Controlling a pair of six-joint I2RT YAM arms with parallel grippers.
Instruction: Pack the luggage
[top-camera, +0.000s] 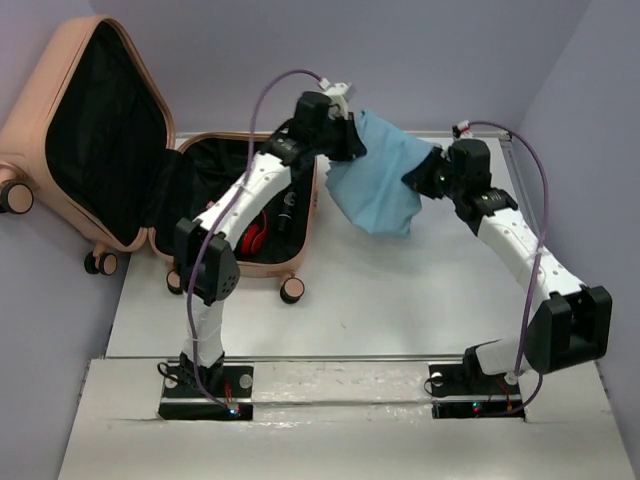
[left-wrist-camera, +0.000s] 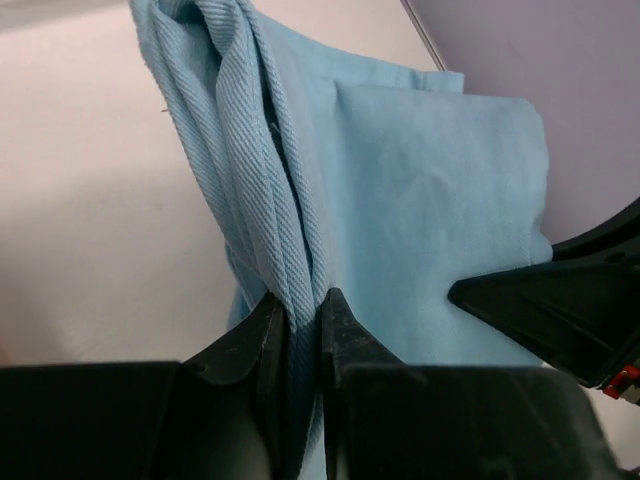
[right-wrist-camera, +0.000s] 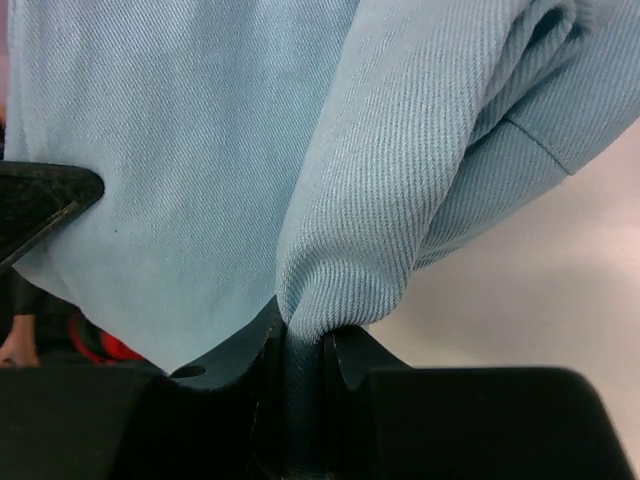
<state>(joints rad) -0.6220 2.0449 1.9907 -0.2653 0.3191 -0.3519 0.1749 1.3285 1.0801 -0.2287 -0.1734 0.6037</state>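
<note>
The peach-pink luggage (top-camera: 25, 130) lies open at the back left, lid raised, black lining showing. A red item (top-camera: 254, 238) and a dark item lie in its lower half. A light blue cloth (top-camera: 378, 182) hangs in the air between both grippers, just right of the luggage. My left gripper (top-camera: 352, 140) is shut on the cloth's left top edge (left-wrist-camera: 290, 250). My right gripper (top-camera: 418, 176) is shut on its right side (right-wrist-camera: 360, 250). The cloth fills both wrist views.
The luggage's caster wheels (top-camera: 292, 290) stand on the white table (top-camera: 400, 300) near its front edge. A purple wall runs behind and along the right side. A metal rail (top-camera: 350, 356) crosses in front of the arm bases.
</note>
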